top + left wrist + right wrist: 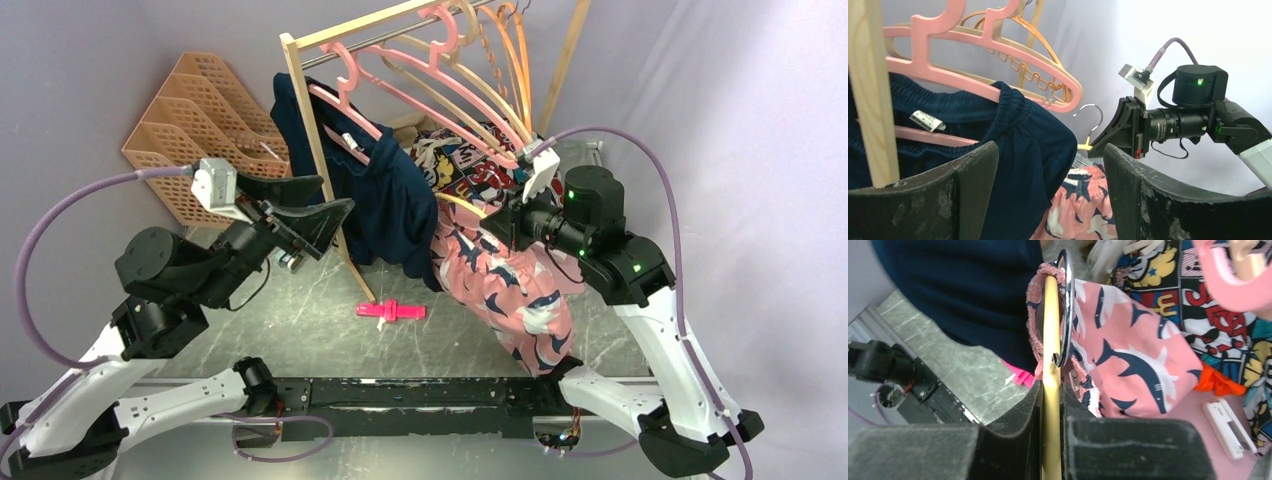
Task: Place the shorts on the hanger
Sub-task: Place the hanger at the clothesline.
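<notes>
The salmon-pink shorts [510, 290] with navy and white shapes hang in a bunch from the pale yellow hanger [462, 203], low beside the rack. In the right wrist view, the shorts' [1133, 340] elastic waistband is gathered around the hanger [1050, 340] just under its silver hook. My right gripper [1051, 387] is shut on the hanger's flat yellow body. My left gripper [338, 195] hovers open to the left of the rack. Through its wide jaws I see the shorts [1083, 210], the hanger [1084, 146] and the right gripper [1120, 130] beyond.
A wooden rack [315, 150] carries pink hangers [400, 60], orange ones and a navy garment [385, 200] between my two arms. A cartoon-print cloth [470, 160] lies behind the shorts. A pink clip [390, 311] rests on the table; orange mesh trays [190, 130] stand far left.
</notes>
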